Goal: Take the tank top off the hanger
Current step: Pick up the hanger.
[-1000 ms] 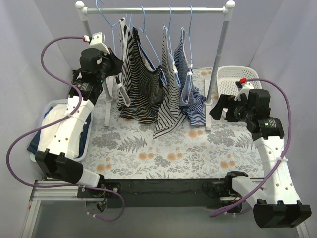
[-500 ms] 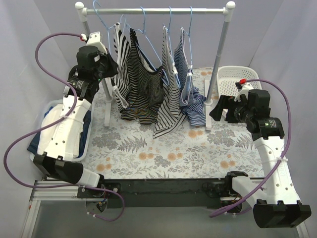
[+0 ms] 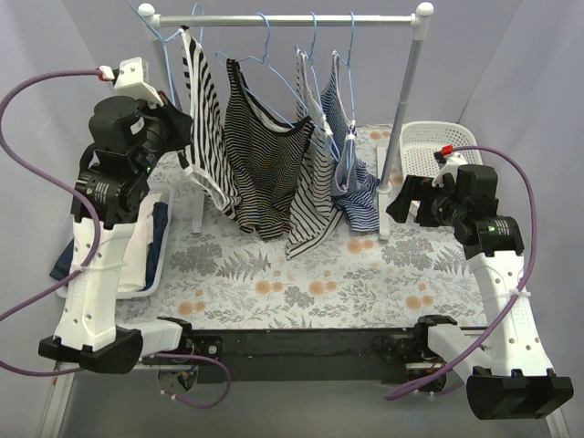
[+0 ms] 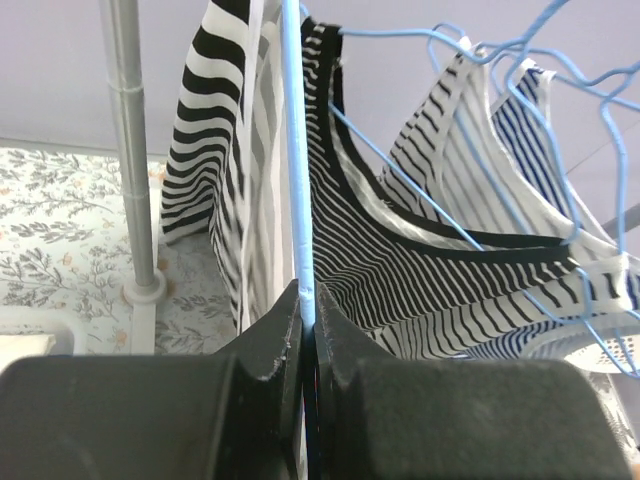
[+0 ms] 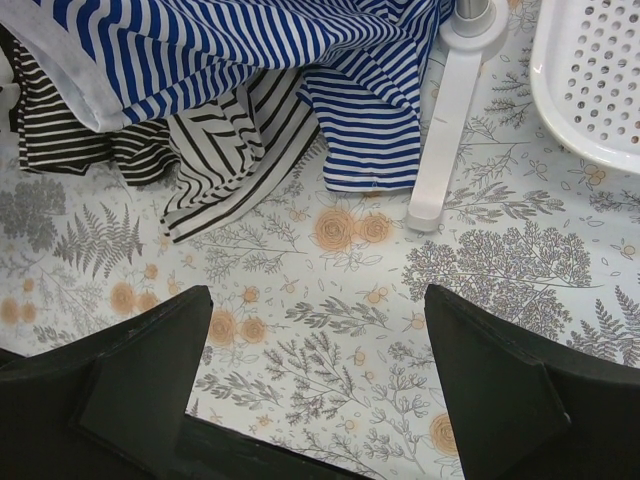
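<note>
A pale blue wire hanger (image 4: 293, 150) runs straight up from my left gripper (image 4: 307, 300), which is shut on it. The gripper (image 3: 173, 123) is high, by the left end of the rail (image 3: 292, 18). From that hanger hangs a tank top (image 3: 203, 109) with wide black and white stripes, also seen in the left wrist view (image 4: 215, 150). It hangs apart from the other garments. My right gripper (image 3: 401, 199) hovers open over the floral tablecloth near the right post (image 3: 403, 109), with nothing between its fingers (image 5: 318, 300).
On the rail hang a thin-striped black top (image 3: 265, 155), a white and black one (image 3: 315, 205) and a blue-striped one (image 3: 358, 196). A white basket (image 3: 429, 137) stands at the back right. A bin (image 3: 151, 251) holding clothes sits at the left edge.
My left arm has risen and swung left, carrying the hanger and the wide-striped tank top away from the other garments toward the rail's left end. The right arm has not moved.
</note>
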